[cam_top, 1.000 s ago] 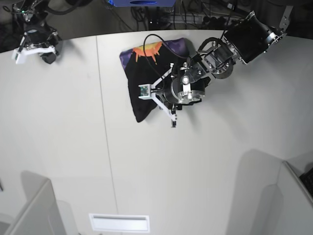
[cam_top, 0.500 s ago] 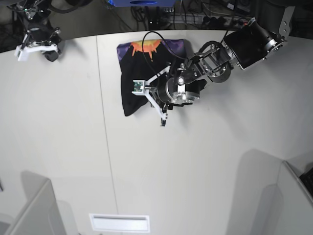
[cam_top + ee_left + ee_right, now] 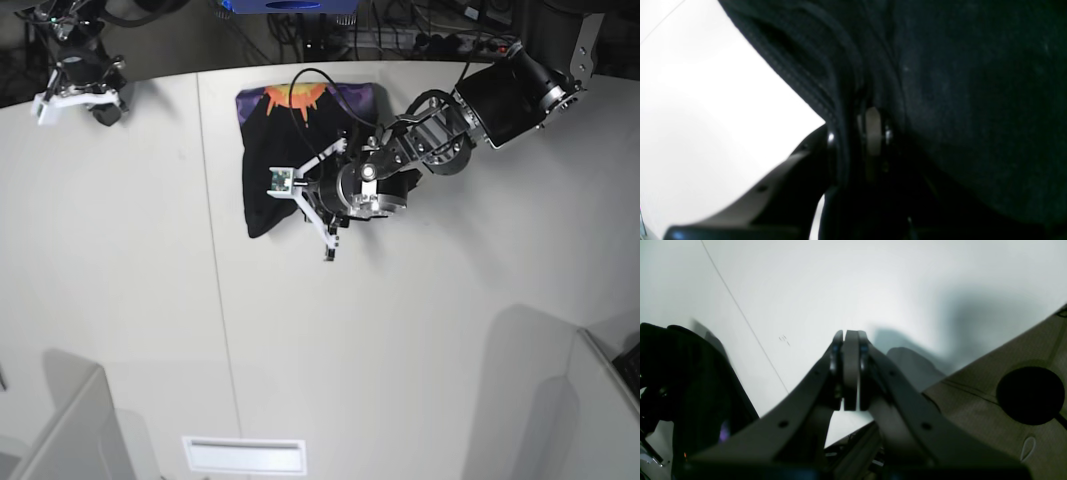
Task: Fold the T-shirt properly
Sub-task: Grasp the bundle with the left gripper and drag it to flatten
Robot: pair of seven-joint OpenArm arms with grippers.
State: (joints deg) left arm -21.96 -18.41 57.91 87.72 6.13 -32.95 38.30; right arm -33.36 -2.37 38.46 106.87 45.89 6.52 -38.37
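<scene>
The T-shirt (image 3: 285,150) lies bunched and partly folded at the back middle of the white table (image 3: 350,330). It is black, with its orange and purple print (image 3: 300,97) showing at the far edge. My left gripper (image 3: 308,205) is over its front part. In the left wrist view the left gripper (image 3: 860,133) is shut on a thick black fold with a stitched hem (image 3: 813,86); one pale pad (image 3: 872,130) shows against the cloth. My right gripper (image 3: 80,95) hangs at the far left corner, well apart from the shirt. In the right wrist view it (image 3: 850,370) is shut and empty.
A seam (image 3: 215,300) runs front to back across the table left of the shirt. In the right wrist view, the table ends at the right, with brown floor (image 3: 973,396) and a black round object (image 3: 1030,395) beyond. Grey partitions (image 3: 560,400) stand at the front corners.
My left gripper has moved left and slightly back, dragging the black cloth with it. The shirt's front corner now lies further left. The right arm has barely shifted.
</scene>
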